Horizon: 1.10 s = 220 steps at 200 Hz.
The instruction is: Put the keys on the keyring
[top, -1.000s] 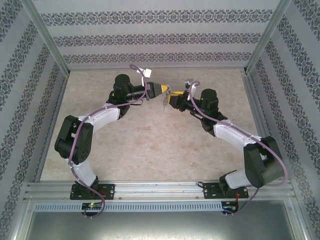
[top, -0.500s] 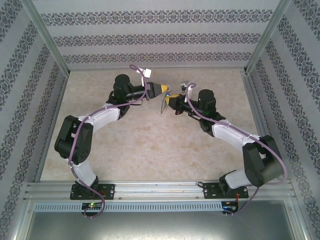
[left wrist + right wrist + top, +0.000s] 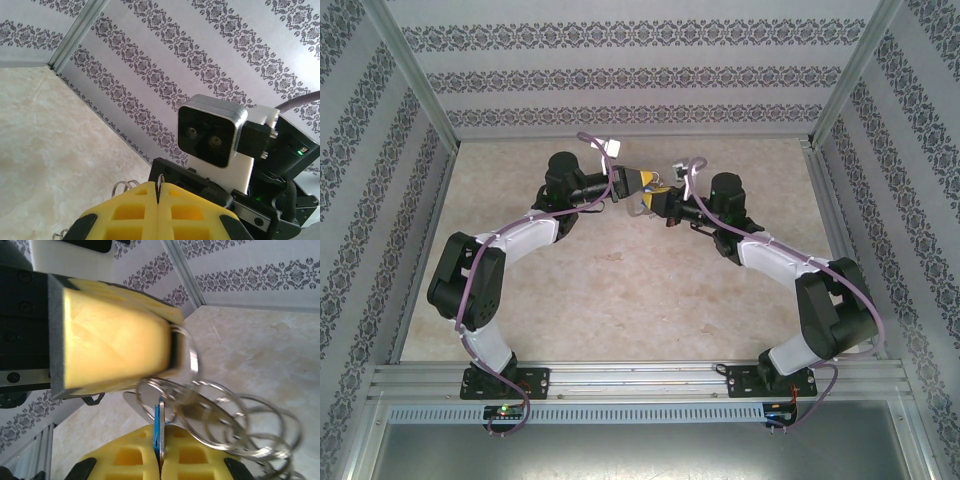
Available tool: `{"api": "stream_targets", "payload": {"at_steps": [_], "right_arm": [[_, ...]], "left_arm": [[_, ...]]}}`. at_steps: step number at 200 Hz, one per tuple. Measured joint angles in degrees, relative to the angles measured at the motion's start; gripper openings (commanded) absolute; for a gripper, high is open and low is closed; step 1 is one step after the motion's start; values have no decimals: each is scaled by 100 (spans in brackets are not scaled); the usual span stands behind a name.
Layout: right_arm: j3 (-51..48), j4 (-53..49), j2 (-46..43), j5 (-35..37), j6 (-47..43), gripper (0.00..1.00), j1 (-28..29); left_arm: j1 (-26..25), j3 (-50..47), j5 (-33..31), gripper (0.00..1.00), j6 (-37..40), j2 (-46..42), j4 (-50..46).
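In the right wrist view my right gripper (image 3: 161, 434) is shut on the keys (image 3: 157, 422), a bright-blue tag with a thin silver blade beside it, both standing edge-up between the yellow fingers. Just above, my left gripper's yellow pad (image 3: 115, 342) pinches one ring of the keyring (image 3: 193, 357). Several linked silver wire rings (image 3: 245, 427) trail off to the right. From the left wrist, my left gripper (image 3: 159, 188) is shut on a thin metal ring edge, with wire loops (image 3: 123, 186) beside it. From above, the left gripper (image 3: 640, 183) and the right gripper (image 3: 659, 201) nearly touch above the table's far middle.
The right arm's wrist camera housing (image 3: 212, 129) sits very close in front of my left fingers. Patterned walls (image 3: 640, 75) enclose the beige table (image 3: 620, 290) at back and sides, with aluminium posts (image 3: 415, 80) at the corners.
The right gripper has shut on the blue-tagged key and moved left and slightly nearer the front, closing in on the left gripper. The left arm has barely moved.
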Motion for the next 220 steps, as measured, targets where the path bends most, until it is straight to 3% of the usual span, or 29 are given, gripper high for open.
{"api": "stream_targets", "payload": {"at_steps": [34, 123, 169, 193, 220], "right_arm": [[-90, 334, 24, -63, 232, 0, -249], [256, 514, 485, -503, 439, 0, 122], [264, 474, 483, -688, 450, 0, -11], [133, 479, 415, -750, 474, 25, -136], [-168, 424, 160, -752, 509, 34, -313]], "left_arm": [[0, -50, -94, 0, 2, -87, 79], [15, -179, -243, 0, 2, -131, 96], [15, -179, -260, 0, 0, -162, 103], [4, -179, -262, 0, 2, -162, 98], [2, -179, -262, 0, 2, -168, 164]]}}
